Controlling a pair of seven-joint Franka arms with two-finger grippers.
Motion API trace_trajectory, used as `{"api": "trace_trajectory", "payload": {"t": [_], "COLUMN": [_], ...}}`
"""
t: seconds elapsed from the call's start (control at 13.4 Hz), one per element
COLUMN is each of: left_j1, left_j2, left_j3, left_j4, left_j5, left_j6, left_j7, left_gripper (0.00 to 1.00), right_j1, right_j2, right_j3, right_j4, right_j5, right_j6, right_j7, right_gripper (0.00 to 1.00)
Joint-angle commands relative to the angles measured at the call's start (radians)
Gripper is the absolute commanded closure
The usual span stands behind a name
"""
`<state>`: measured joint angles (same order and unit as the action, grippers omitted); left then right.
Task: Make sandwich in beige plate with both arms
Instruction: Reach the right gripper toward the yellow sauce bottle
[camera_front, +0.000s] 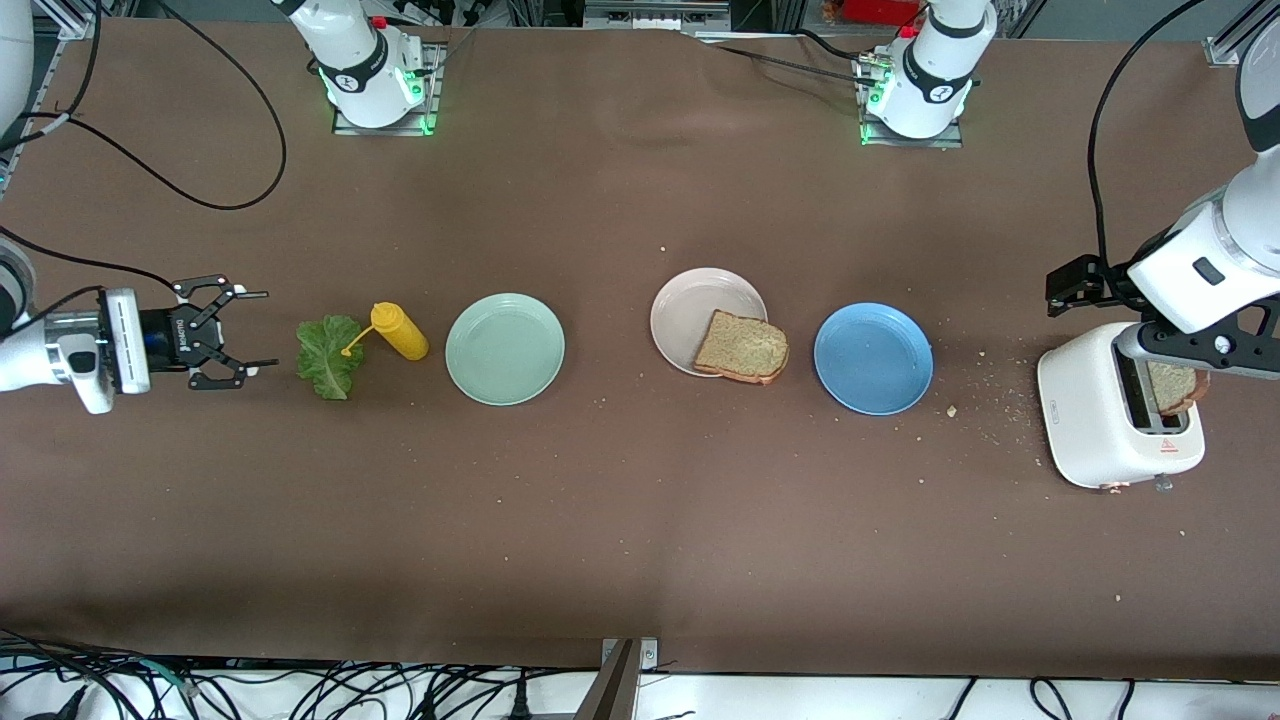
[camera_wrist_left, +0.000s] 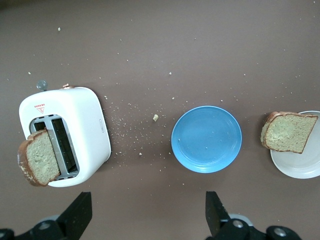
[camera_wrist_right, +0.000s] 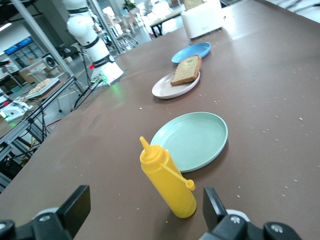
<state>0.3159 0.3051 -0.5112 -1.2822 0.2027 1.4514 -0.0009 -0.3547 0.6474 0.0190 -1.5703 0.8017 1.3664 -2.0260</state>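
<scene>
One brown bread slice (camera_front: 742, 347) lies half on the beige plate (camera_front: 690, 305), overhanging its rim toward the blue plate. It also shows in the left wrist view (camera_wrist_left: 287, 131) and the right wrist view (camera_wrist_right: 186, 70). A second slice (camera_front: 1178, 387) stands in a slot of the white toaster (camera_front: 1100, 420), also in the left wrist view (camera_wrist_left: 40, 159). My left gripper (camera_front: 1190, 345) hangs open and empty over the toaster (camera_wrist_left: 80, 125). The green lettuce leaf (camera_front: 328, 357) lies at the right arm's end. My right gripper (camera_front: 245, 345) is open and empty beside the leaf.
A yellow squeeze bottle (camera_front: 400, 332) stands between the lettuce and the mint-green plate (camera_front: 505, 349); it is close before the right gripper (camera_wrist_right: 145, 210). A blue plate (camera_front: 873, 358) lies between the beige plate and the toaster. Crumbs dot the table by the toaster.
</scene>
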Motion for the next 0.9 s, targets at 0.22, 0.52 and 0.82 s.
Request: {"api": "trace_trajectory", "payload": {"t": [0.22,0.52,0.82], "left_j1": [0.003,0.005,0.005], "left_j2": [-0.014,-0.014,-0.014], "left_j3": [-0.006,-0.006,-0.006], "left_j4": [-0.002,-0.002,-0.002], "left_j5": [0.020,0.018,0.018], "left_j6": [-0.017,-0.017,-0.017], "left_j7": [-0.008,-0.008,-0.008], "left_gripper": [0.00,0.00,0.00], "right_j1": [-0.020,-0.018,-0.004], "right_j2": [0.159,0.196,0.196], "right_j3": [0.010,0.012,0.018], "right_j4": [0.016,-0.025,-0.054], "right_j5": [0.070,0.093,0.099], "right_j6": [-0.023,0.003,0.031], "right_j7": [-0.183,-0.313,-0.407], "right_gripper": [0.00,0.00,0.00]}}
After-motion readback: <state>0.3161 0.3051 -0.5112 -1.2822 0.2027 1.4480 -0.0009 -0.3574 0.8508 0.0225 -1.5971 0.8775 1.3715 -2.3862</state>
